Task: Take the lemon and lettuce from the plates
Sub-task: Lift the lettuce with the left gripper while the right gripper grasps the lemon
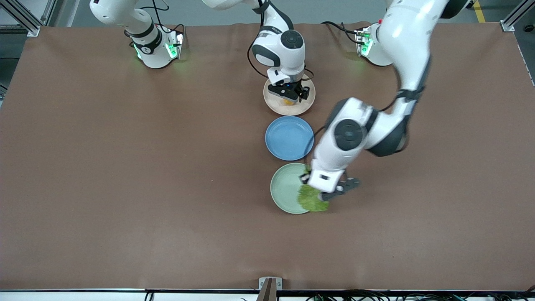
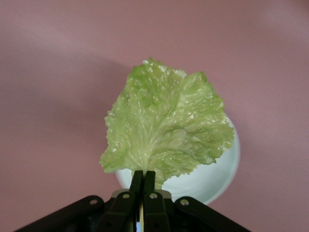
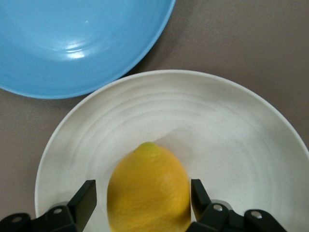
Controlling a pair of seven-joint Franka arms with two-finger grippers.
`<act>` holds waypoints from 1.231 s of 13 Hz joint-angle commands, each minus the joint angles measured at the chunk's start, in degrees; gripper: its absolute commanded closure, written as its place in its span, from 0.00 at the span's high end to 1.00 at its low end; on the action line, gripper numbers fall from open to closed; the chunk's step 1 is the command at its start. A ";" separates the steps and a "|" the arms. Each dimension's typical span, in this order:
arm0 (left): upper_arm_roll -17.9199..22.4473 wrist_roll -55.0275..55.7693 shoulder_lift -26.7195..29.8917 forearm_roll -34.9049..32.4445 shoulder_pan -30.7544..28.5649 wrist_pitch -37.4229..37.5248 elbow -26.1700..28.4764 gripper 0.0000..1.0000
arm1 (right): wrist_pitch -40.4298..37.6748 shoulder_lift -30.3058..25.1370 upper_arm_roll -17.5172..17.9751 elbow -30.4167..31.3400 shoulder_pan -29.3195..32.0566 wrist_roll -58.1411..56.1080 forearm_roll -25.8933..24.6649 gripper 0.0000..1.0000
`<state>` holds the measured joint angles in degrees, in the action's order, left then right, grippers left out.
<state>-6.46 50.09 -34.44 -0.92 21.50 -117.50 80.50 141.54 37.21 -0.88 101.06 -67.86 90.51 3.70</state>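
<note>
My left gripper is shut on the stem of the lettuce, a crinkled green leaf, and holds it over the edge of the mint green plate. In the left wrist view the leaf fans out from the closed fingers over that plate. My right gripper is down on the beige plate, open, with one finger on each side of the lemon. In the right wrist view the yellow lemon rests on this plate between the fingers.
A blue plate lies between the two other plates; it also shows in the right wrist view. The brown table cover spreads wide around the row of plates.
</note>
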 commanded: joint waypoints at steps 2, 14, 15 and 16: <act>-0.39 -11.55 4.73 -1.28 -9.08 2.01 8.07 0.01 | -0.39 -0.20 -0.52 -0.68 -0.26 0.55 -1.33 0.33; -0.22 -26.97 -3.35 -6.29 -23.52 -8.71 13.36 0.76 | -15.33 -21.91 -0.44 12.49 34.51 -51.08 -0.80 0.01; -0.30 -26.88 -2.22 -6.29 -23.52 -8.10 13.36 1.00 | -15.33 -22.00 -0.44 12.76 38.29 -56.87 -0.80 0.01; -0.30 -27.06 -0.38 -6.38 -23.26 -6.96 13.10 1.00 | -14.98 -21.91 -0.44 13.20 41.90 -61.98 -0.80 0.01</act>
<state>-6.44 22.27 -38.19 -5.61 -1.77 -125.88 93.34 125.23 17.34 -2.81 111.06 -31.80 36.00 3.17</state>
